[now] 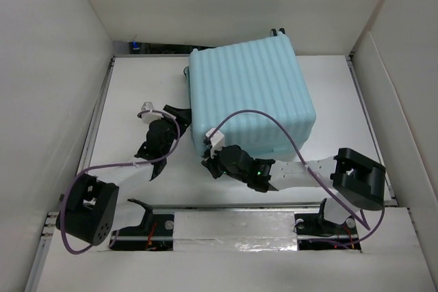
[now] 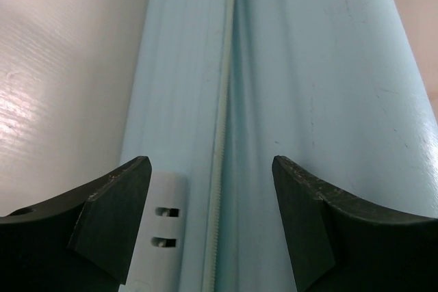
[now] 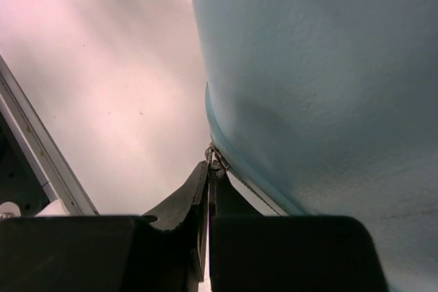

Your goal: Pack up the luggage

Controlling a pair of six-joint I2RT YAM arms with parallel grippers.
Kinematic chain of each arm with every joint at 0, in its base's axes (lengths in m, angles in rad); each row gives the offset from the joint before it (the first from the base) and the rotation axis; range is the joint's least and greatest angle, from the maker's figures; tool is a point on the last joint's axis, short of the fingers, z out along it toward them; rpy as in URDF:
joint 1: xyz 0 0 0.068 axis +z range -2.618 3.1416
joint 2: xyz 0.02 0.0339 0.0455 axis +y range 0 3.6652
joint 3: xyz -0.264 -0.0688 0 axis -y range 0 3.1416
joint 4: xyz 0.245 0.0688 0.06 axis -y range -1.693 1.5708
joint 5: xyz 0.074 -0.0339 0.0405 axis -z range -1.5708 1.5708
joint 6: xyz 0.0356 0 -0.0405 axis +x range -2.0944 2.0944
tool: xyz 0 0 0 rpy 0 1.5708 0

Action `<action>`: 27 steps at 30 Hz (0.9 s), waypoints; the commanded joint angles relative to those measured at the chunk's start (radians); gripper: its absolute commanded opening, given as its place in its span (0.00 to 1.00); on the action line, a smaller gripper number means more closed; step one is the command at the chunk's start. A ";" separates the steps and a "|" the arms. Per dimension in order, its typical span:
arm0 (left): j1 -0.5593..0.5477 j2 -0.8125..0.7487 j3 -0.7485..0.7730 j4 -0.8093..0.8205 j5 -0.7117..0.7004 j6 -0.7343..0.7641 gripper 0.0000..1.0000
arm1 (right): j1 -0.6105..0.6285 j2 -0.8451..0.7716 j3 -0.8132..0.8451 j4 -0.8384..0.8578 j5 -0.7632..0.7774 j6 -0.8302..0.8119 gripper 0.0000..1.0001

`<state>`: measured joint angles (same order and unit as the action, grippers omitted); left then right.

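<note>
The luggage (image 1: 250, 97) is a pale aqua ribbed hard-shell suitcase lying closed at the middle back of the white table (image 1: 137, 87). My left gripper (image 1: 180, 115) is open at its left side. In the left wrist view the open gripper (image 2: 212, 189) straddles the zipper seam (image 2: 222, 121) of the shell (image 2: 315, 100), beside a white slotted plastic piece (image 2: 164, 223). My right gripper (image 1: 209, 159) is at the suitcase's near left corner. In the right wrist view it (image 3: 211, 172) is shut on the small metal zipper pull (image 3: 214, 157) under the shell's edge (image 3: 321, 66).
White walls enclose the table on the left, back and right. A thin dark loop shows at the suitcase's far left corner and a black wheel at its back edge. Purple cables loop over both arms. A metal rail (image 3: 41, 148) runs along the table's edge.
</note>
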<state>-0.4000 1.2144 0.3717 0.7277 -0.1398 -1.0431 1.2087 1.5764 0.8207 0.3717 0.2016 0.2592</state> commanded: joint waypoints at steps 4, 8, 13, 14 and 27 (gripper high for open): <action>-0.109 0.024 0.081 -0.003 0.203 0.101 0.73 | 0.104 -0.082 -0.058 0.317 -0.163 0.046 0.00; -0.083 -0.099 0.069 -0.088 0.053 0.118 0.86 | 0.104 -0.350 -0.254 0.265 -0.059 0.087 0.00; 0.048 -0.174 0.140 -0.140 -0.026 0.106 0.93 | 0.104 -0.585 -0.348 0.022 0.012 0.092 0.00; 0.070 -0.156 0.168 -0.149 -0.014 0.104 0.93 | 0.104 -0.619 -0.351 -0.014 0.021 0.089 0.00; 0.155 0.453 0.769 -0.382 0.219 0.170 0.94 | 0.095 -0.992 -0.439 -0.293 0.061 0.109 0.00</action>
<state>-0.2600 1.6112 1.0798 0.4095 -0.0109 -0.8875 1.2919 0.6395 0.3431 -0.1143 0.2550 0.3458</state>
